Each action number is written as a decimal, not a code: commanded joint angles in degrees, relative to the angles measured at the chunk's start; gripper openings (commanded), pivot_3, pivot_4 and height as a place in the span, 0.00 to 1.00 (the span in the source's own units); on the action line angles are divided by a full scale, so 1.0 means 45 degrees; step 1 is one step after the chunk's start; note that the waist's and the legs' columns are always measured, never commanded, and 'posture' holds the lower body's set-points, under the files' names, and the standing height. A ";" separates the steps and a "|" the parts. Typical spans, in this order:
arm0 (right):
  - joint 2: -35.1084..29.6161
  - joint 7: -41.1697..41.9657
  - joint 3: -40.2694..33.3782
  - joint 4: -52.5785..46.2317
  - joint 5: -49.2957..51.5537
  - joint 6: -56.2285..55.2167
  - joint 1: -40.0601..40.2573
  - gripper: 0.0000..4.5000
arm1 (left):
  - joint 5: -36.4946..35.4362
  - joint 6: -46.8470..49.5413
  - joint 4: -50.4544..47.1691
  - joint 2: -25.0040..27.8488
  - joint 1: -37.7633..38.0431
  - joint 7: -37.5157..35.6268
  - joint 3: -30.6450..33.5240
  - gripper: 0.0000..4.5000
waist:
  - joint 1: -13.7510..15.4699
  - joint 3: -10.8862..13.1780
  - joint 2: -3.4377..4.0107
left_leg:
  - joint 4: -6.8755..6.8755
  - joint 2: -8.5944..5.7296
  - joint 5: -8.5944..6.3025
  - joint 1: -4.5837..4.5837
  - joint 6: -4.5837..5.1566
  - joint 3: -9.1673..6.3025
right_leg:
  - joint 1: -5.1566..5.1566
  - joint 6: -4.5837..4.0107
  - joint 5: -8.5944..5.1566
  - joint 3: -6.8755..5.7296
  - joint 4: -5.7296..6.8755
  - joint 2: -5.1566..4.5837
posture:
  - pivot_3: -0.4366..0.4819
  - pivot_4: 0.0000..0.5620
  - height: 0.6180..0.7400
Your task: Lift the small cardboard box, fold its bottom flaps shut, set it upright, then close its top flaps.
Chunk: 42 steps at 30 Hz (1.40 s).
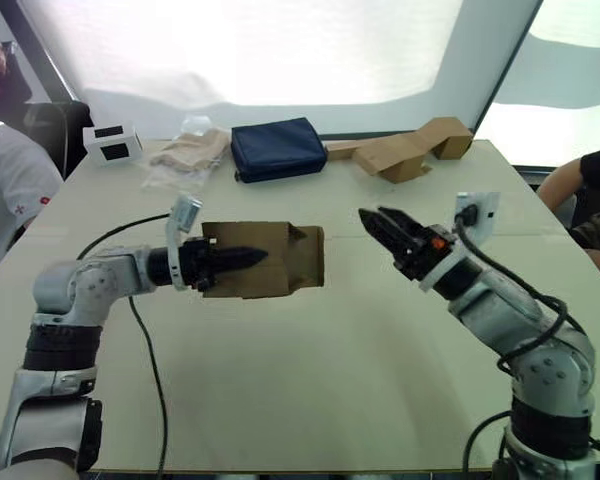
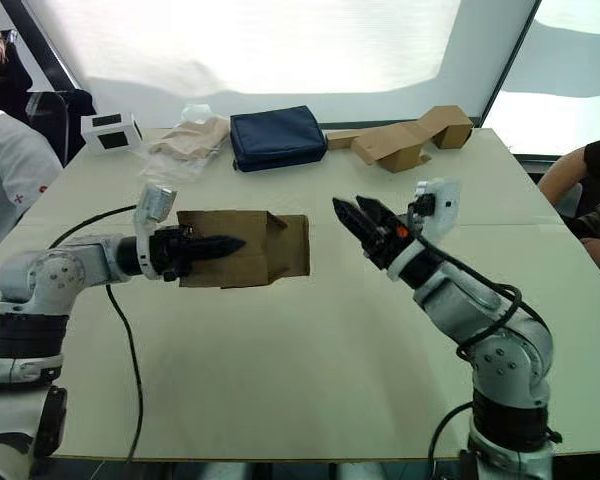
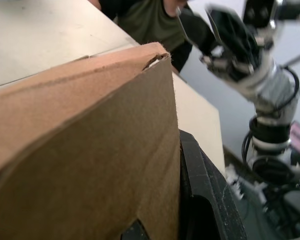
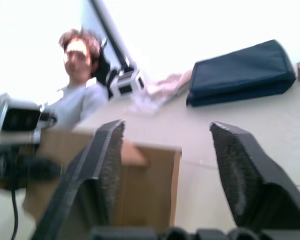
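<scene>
No readable writing anywhere. Left gripper (image 1: 242, 258) reaches level toward table middle, black fingers pinching wall of small cardboard box (image 1: 280, 262), box held above beige table (image 1: 310, 380), lying sideways. Plain brown corrugated card, raw edges. Right gripper (image 2: 351, 217) angled up toward box, just beside it, not touching, fingers (image 4: 104, 170) half open. Navy pouch (image 1: 277, 148) at far edge.
</scene>
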 commanded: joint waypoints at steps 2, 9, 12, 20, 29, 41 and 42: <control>0.0588 -0.0047 0.0181 0.0310 0.0068 -0.0667 -0.0759 0.06 | 0.0666 -0.1432 0.0302 0.0343 -0.1217 -0.1126 -0.0102 0.00 | -0.0016 0.0000 0.0002 | 0.0002 -0.0005 -0.0002 0.0001 0.0003 0.0004 | 0.0003 0.0000 0.0000 0.0001 -0.0002 0.0001 | 0.48 0.27 1.00; 0.0289 0.0810 0.1271 0.0147 -0.0371 -0.0421 -0.0693 0.00 | 0.0888 -0.1880 0.0592 0.0314 -0.1586 -0.1558 -0.0034 0.00 | -0.0096 0.0002 0.0008 | -0.0001 0.0005 -0.0008 -0.0001 0.0015 0.0010 | -0.0008 0.0002 0.0000 0.0006 -0.0001 0.0018 | 0.48 0.27 1.00; 0.0298 0.1061 0.1739 0.0207 -0.0773 -0.0507 -0.0764 0.00 | 0.0912 -0.1911 0.0577 0.0254 -0.1606 -0.1567 -0.0041 0.00 | -0.0092 0.0002 0.0008 | 0.0000 0.0011 -0.0007 0.0001 0.0016 0.0008 | -0.0008 0.0002 0.0000 0.0007 0.0006 0.0023 | 0.48 0.27 1.00; 0.0403 0.1773 0.2796 0.0384 -0.1962 -0.0569 -0.0966 0.00 | 0.0870 -0.1829 0.0361 -0.0061 -0.1719 -0.1417 -0.0051 0.00 | -0.0079 0.0002 0.0008 | 0.0002 0.0008 -0.0008 0.0000 0.0016 0.0008 | -0.0007 0.0002 0.0000 0.0006 0.0006 0.0023 | 0.48 0.27 1.00; 0.0556 0.2492 0.3272 0.0204 -0.1985 -0.0273 -0.1161 0.00 | 0.0615 -0.1309 -0.0201 0.0170 -0.1377 -0.1616 -0.0116 0.00 | -0.0093 0.0002 0.0007 | 0.0002 0.0009 -0.0008 0.0000 0.0016 0.0005 | -0.0007 0.0002 0.0000 0.0005 0.0006 0.0021 | 0.48 0.27 1.00; 0.0672 0.3049 0.3966 0.0047 -0.2388 -0.0072 -0.1276 0.00 | 0.0373 -0.0860 -0.0687 0.0255 -0.1179 -0.1463 0.0004 0.00 | -0.0087 0.0002 0.0007 | 0.0002 0.0010 -0.0008 0.0001 0.0016 0.0003 | -0.0007 0.0002 0.0000 0.0005 0.0005 0.0019 | 0.48 0.27 1.00; 0.0677 0.3098 0.3984 0.0076 -0.2464 -0.0113 -0.1299 0.00 | 0.0383 -0.0851 -0.0709 0.0256 -0.1161 -0.1434 0.0023 0.00 | -0.0086 0.0002 0.0007 | 0.0002 0.0010 -0.0008 0.0001 0.0016 0.0003 | -0.0006 0.0002 0.0000 0.0005 0.0005 0.0020 | 0.48 0.27 1.00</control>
